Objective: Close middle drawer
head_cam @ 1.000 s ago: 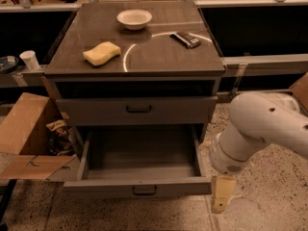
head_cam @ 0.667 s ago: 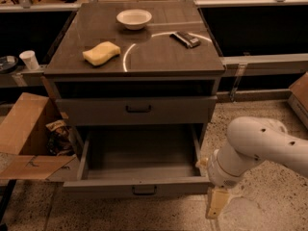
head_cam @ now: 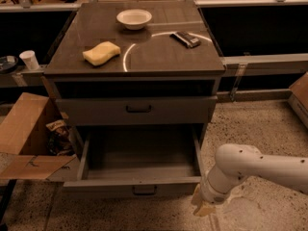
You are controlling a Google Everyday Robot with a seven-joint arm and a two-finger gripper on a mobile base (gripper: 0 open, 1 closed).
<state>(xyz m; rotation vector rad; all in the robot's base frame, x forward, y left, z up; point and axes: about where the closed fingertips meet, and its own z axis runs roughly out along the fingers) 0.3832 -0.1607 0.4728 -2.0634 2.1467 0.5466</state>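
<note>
Middle drawer [head_cam: 132, 186] stands pulled well out, under the closed upper drawer [head_cam: 138, 110]. My tool [head_cam: 203, 209] hangs low, just beside the open drawer front's right corner. It is partly open and closing.

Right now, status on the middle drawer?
Gripper low, beside the front's right corner. Middle drawer wide open, empty. Nothing seen blocking it.

White bowl [head_cam: 134, 18], yellow sponge [head_cam: 101, 53] and dark flat object [head_cam: 186, 39] lie apart on the cabinet top [head_cam: 159, 64].
</note>
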